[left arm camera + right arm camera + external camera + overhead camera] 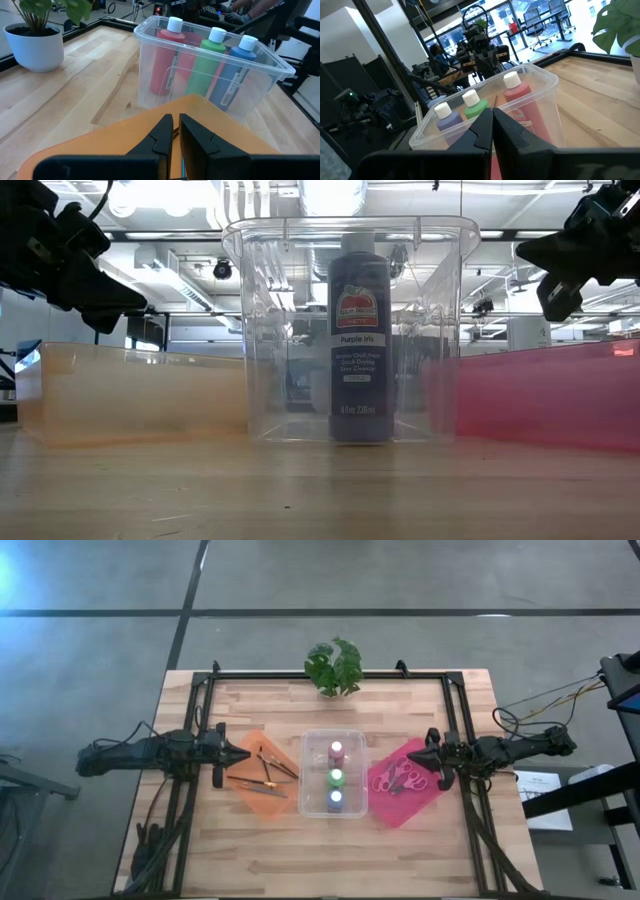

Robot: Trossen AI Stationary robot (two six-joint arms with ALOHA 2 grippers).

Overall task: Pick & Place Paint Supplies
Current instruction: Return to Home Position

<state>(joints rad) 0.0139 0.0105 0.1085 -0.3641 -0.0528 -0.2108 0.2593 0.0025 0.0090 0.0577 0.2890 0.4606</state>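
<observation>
My left gripper (pixel 243 755): narrow, nearly closed, empty, at the orange bin's (pixel 262 802) outer edge.
Brushes (pixel 268 772): in that bin, just beside it.
My right gripper (pixel 413 757): closed, empty, over the pink bin (pixel 405 808).
Scissors (pixel 397 777): in the pink bin, just beside it.
Bottles (pixel 336 778): upright in the clear box (pixel 305 755) between my grippers.

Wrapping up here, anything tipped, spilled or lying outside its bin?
Nothing stands out. The three paint bottles stand in the clear bin, the brushes lie in the orange bin, the scissors in the pink bin, and the plant is upright. No spill shows. The left gripper and right gripper, both empty, wait beside those bins.
</observation>
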